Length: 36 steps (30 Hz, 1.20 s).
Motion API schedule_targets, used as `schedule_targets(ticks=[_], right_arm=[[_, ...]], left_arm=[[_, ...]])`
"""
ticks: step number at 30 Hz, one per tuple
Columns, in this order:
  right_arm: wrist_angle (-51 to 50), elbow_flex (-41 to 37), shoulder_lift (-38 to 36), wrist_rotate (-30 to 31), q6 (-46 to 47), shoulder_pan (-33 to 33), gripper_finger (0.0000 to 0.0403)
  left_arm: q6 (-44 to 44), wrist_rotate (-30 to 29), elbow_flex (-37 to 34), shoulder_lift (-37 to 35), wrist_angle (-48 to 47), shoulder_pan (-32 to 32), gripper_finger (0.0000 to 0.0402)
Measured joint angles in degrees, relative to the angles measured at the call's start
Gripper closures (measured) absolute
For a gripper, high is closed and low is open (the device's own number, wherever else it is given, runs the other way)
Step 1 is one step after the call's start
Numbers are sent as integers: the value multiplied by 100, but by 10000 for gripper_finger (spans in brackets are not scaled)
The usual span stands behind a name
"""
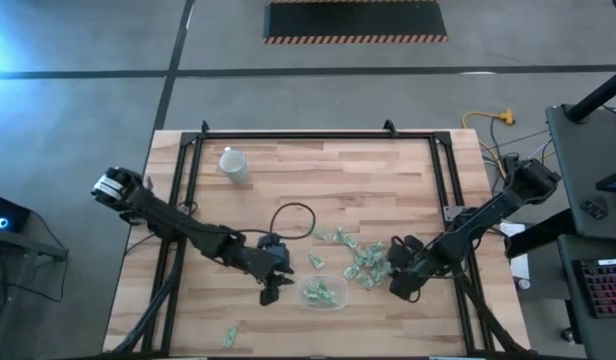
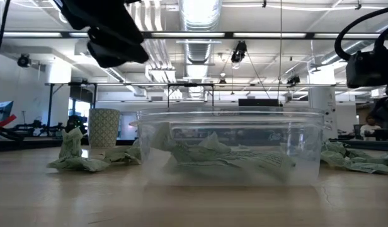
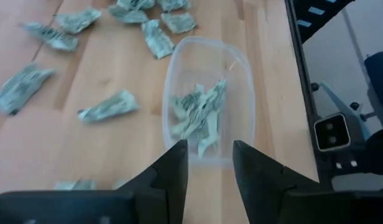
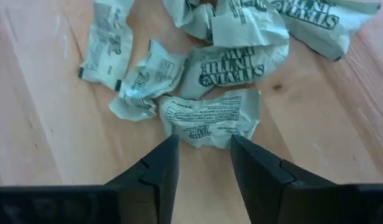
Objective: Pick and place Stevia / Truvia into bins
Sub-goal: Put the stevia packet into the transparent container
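The clear shallow bin (image 1: 323,292) (image 2: 232,148) (image 3: 207,93) rests flat on the wooden table near its near edge, with several crumpled green-white Stevia sachets (image 3: 198,112) inside. More sachets (image 1: 356,260) (image 4: 210,62) lie loose on the table between the bin and the right arm. My left gripper (image 1: 273,290) (image 3: 209,149) is open and hovers at the bin's left end, with nothing between its fingers. My right gripper (image 1: 400,283) (image 4: 204,146) is open and low over the table, and a crumpled sachet (image 4: 210,117) lies just ahead of its fingertips.
A white cup (image 1: 233,163) (image 2: 104,129) stands near the table's far left. A black cable loop (image 1: 293,220) sticks out from my left arm. A stray sachet (image 1: 230,337) sits by the near edge, others (image 3: 107,106) beyond the bin and to its right. A black frame (image 1: 188,150) borders the table.
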Motion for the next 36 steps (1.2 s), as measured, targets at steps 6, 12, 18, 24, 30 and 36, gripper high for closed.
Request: schedule_targets(ticks=[6, 12, 18, 24, 30, 36], right_arm=[[21, 5, 14, 83, -71, -1, 339], [26, -23, 14, 108, -78, -4, 392], [-210, 124, -92, -40, -45, 4, 394], [-212, 467, -518, -108, -475, 13, 394], [-99, 952, -547, 76, -1161, 13, 394], [219, 1351, -113, 230, -1806, -46, 394]], left_arm=[[-147, -17, -4, -467, -827, -2, 291], [-152, -241, -9, -697, -1266, -4, 291], [-154, -304, -11, -708, -1415, -5, 291], [-272, -304, -91, -700, -1790, -9, 291], [-445, -303, -284, -696, -2207, -9, 291], [-720, -301, -599, -687, -2209, -4, 292]])
